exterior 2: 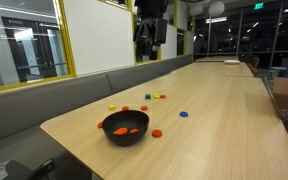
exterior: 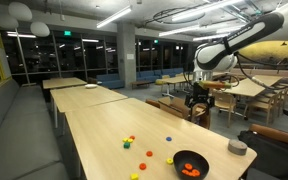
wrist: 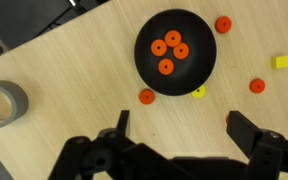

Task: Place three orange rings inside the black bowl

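a long pale wooden table [exterior: 94, 120] runs down the room, with a grey padded bench [exterior: 24, 130] along one side. a grey roll of tape [wrist: 1, 103] sits near the table's edge, well apart from the small pieces. among these are a yellow block [wrist: 280, 62], a second yellow piece [wrist: 198, 93] and a blue piece [exterior 2: 182, 114] lying on its own. further tables and chairs [exterior: 254, 95] stand behind, before dark windows [exterior: 74, 55] and under strip lights [exterior: 114, 18].

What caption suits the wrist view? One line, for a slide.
Open gripper above a wooden table, four orange rings in the black bowl, more outside it.
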Action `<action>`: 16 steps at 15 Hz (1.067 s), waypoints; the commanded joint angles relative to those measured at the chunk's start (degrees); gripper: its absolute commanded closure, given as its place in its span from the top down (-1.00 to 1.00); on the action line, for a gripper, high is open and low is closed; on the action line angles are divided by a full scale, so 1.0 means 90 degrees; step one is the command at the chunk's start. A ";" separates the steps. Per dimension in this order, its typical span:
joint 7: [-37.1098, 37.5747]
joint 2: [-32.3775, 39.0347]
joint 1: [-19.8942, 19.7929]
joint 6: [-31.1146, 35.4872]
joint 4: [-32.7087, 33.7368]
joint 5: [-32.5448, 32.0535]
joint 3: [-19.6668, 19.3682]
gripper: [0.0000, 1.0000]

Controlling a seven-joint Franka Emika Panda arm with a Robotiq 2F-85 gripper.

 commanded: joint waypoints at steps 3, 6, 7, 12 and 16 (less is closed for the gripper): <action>-0.0922 -0.1256 -0.0154 -0.1601 0.0005 -0.0294 0.0034 1.00; -0.1403 -0.1802 -0.0249 -0.1971 -0.0052 -0.0363 -0.0056 1.00; -0.1529 -0.1954 -0.0300 -0.2036 -0.0071 -0.0385 -0.0098 1.00; -0.1912 -0.2258 -0.0545 -0.2164 -0.0030 -0.0461 -0.0341 1.00; -0.1888 -0.2134 -0.0597 -0.2129 -0.0008 -0.0356 -0.0371 1.00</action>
